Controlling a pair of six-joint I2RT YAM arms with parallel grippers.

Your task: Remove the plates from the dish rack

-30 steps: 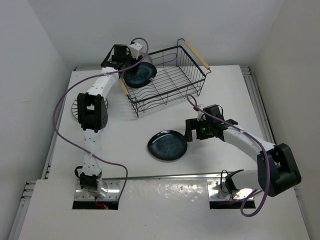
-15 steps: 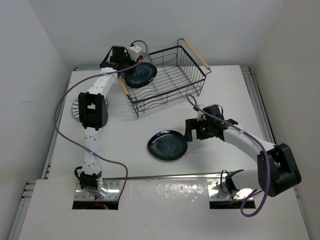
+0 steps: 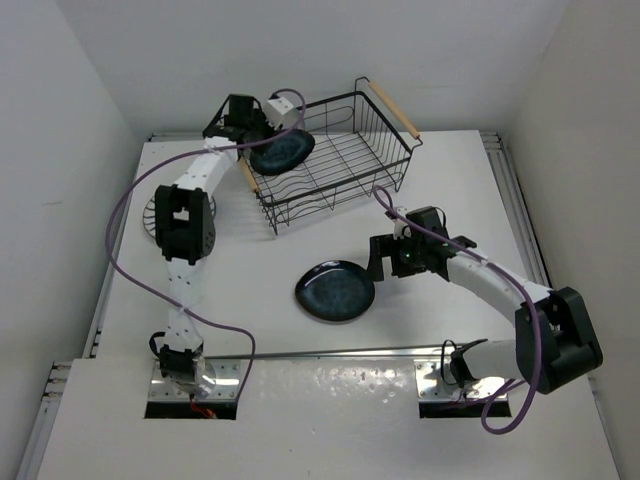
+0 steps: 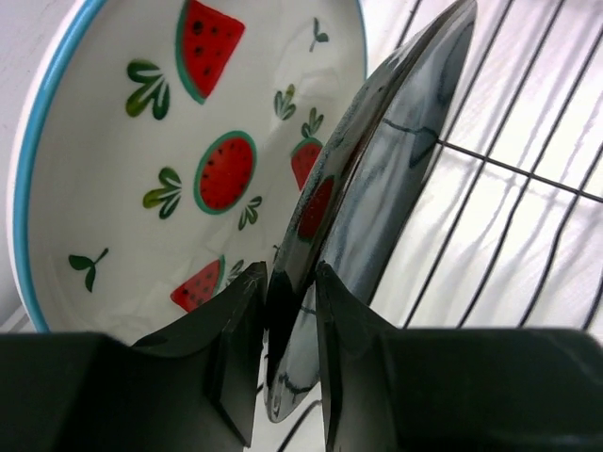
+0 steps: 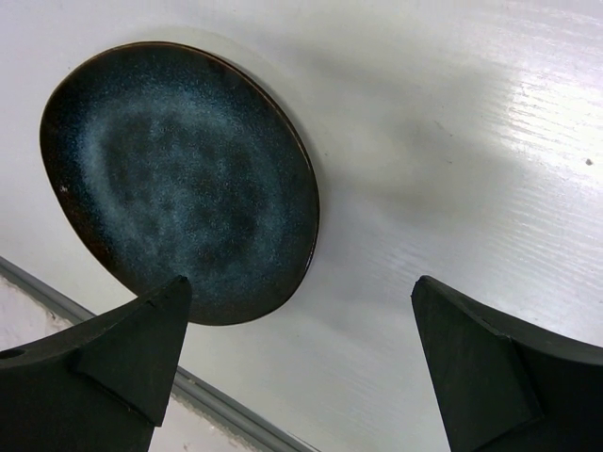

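The left jaws are pinching the upper rim of a glossy dark blue round plate (image 4: 377, 188), one on each face; that plate is standing on edge at the left end of the black wire dish rack with light wooden bar handles (image 3: 335, 190); just behind it a white round plate with red watermelon motifs and a blue rim (image 4: 141, 188) is also sitting upright in the rack, though whether the two are touching I cannot tell. Over on the right, the right jaws are gaping wide and gripping nothing; they are hovering above the white bench (image 3: 250, 270), just beside a second dark blue plate (image 5: 179, 179) that is lying flat in front of the rack.

So, by my reading, the step in hand is the pick of the blue plate, with the grip looking made and the lift not yet begun; the next move is calling for a clean pull up and out of the wire floor, sliding clear of the watermelon plate without dragging it along, then a carry to the bench; the watermelon plate is waiting its turn.
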